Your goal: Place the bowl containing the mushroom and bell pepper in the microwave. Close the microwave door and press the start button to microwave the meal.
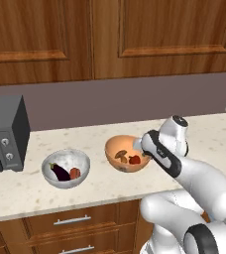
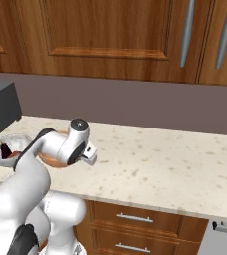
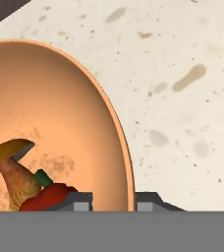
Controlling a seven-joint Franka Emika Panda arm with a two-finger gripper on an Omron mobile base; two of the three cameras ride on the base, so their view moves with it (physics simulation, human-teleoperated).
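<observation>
The orange-tan bowl (image 1: 121, 147) stands on the pale counter (image 1: 35, 188), with the brown-capped mushroom (image 1: 120, 156) and the red bell pepper (image 1: 134, 159) lying inside it. My gripper (image 1: 145, 150) is at the bowl's right rim. In the hand view the gripper (image 3: 114, 204) is open around the rim of the bowl (image 3: 60, 113), one fingertip inside and one outside the wall. The mushroom (image 3: 13, 167) and bell pepper (image 3: 50, 197) lie just inside that finger. A sliver of the bowl (image 2: 51, 160) shows under my arm. The microwave is in view.
A grey-white bowl (image 1: 65, 168) with an eggplant stands left of the orange one, also seen as the grey-white bowl (image 2: 6, 149). The microwave with two dials (image 1: 6, 131) sits at the counter's left end. Open counter (image 2: 160, 164) stretches to the right; drawers lie below.
</observation>
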